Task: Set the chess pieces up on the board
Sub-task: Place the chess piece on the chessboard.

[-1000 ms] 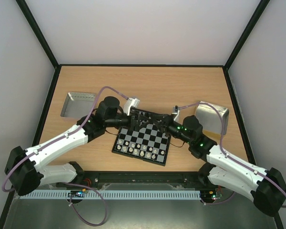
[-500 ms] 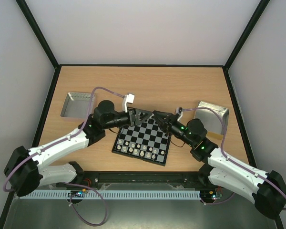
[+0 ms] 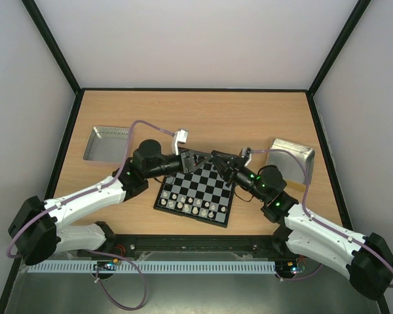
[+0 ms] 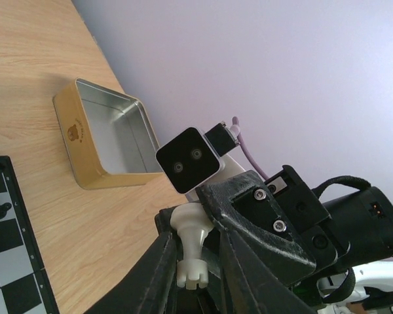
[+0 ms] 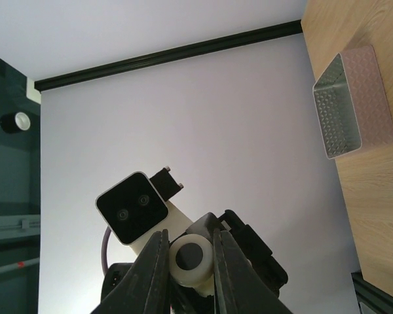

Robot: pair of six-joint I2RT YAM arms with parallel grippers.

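The white chess piece is held in the air over the far edge of the board, where the two grippers meet. The right gripper is closed on it. The left gripper has a finger on either side of the same piece, but I cannot tell whether it is pinching it. More white pieces line the board's near rows. A metal tray lies on the desk left of the board.

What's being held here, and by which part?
A cream-white chess piece: the right gripper clamps its base end; the left gripper flanks its crowned end, contact unclear.
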